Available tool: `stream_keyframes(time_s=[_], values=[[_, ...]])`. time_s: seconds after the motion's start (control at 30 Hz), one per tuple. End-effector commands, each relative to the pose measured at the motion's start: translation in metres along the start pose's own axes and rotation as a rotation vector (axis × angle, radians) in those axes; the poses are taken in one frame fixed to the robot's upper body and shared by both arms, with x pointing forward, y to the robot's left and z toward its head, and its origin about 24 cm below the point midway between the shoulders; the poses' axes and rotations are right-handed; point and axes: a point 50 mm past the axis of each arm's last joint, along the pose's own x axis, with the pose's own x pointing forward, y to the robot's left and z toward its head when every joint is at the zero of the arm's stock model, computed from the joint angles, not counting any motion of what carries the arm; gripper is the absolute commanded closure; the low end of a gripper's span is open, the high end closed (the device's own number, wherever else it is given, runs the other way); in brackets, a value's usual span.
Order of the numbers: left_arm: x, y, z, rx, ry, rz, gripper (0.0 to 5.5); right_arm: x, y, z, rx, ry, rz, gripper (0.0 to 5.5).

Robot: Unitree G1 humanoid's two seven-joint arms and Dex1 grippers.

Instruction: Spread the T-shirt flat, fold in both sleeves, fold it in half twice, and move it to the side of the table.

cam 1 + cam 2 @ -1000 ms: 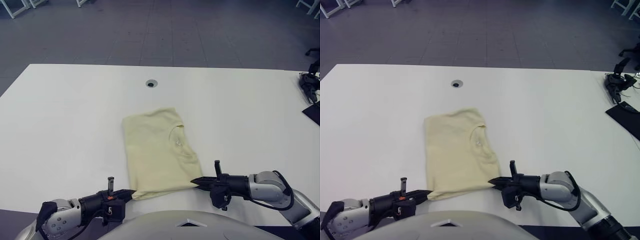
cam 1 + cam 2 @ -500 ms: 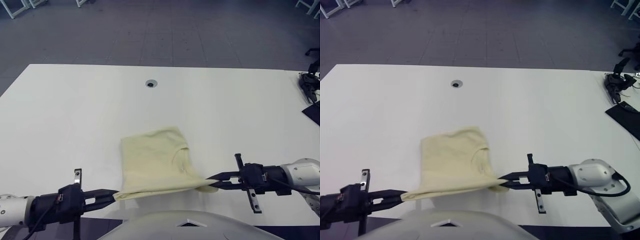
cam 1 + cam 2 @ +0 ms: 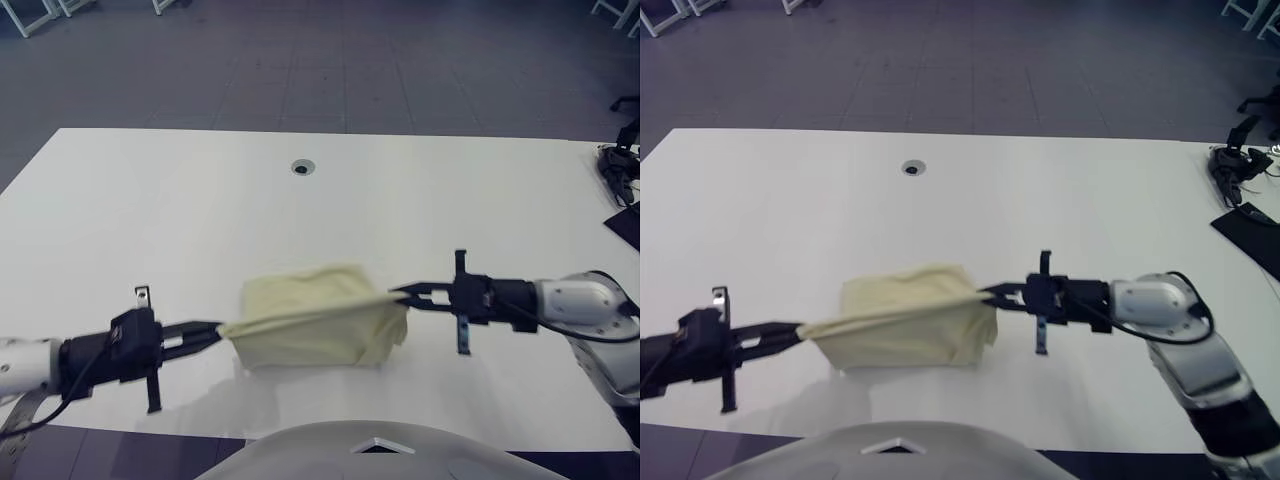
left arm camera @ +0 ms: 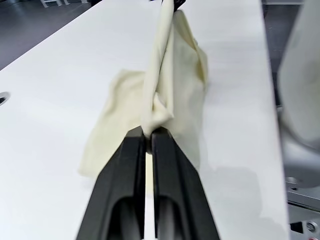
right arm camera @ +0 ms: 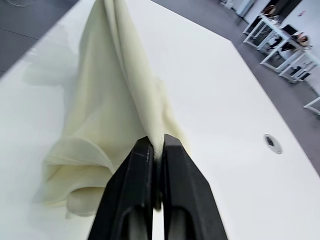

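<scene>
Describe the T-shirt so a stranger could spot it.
Find the white table. Near its front edge, the left pincer and right pincer face each other. Between them hangs the T-shirt: pale yellow cloth, one edge pulled taut, the rest hanging down and lying flat on the tabletop.

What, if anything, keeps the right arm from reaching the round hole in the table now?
Probably not freely: the right gripper is shut on the T-shirt, which is stretched across to the left gripper. The round hole lies farther out on the table; reaching there would drag the cloth.
</scene>
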Motion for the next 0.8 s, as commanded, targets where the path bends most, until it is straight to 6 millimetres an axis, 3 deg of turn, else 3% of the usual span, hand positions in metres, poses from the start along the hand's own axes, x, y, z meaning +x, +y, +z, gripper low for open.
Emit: stream_keyframes(time_s=[0.03,0.13,0.33,0.4,0.43,0.67,0.8], values=[[0.019,0.03,-0.011,0.035,0.057,0.135,5.5,0.017,-0.022,-0.013,-0.127,0.078,-0.116,5.47],[0.037,0.044,-0.014,0.055,0.062,0.185,5.5,0.026,-0.03,-0.026,-0.169,0.112,-0.16,5.47],[0.063,0.049,-0.033,0.087,0.124,0.196,5.5,0.033,-0.021,-0.049,-0.149,0.145,-0.131,5.47],[0.065,0.047,-0.039,0.074,0.132,0.206,5.5,0.032,-0.023,-0.052,-0.128,0.133,-0.173,5.04],[0.066,0.048,-0.041,0.067,0.131,0.227,5.14,0.032,-0.025,-0.052,-0.113,0.121,-0.202,4.85],[0.072,0.047,-0.047,-0.034,0.086,0.351,4.03,0.022,-0.043,-0.042,-0.086,0.036,-0.489,3.74],[0.071,0.049,-0.047,-0.092,0.061,0.486,3.37,0.026,-0.034,-0.032,-0.094,-0.02,-0.501,3.1]])
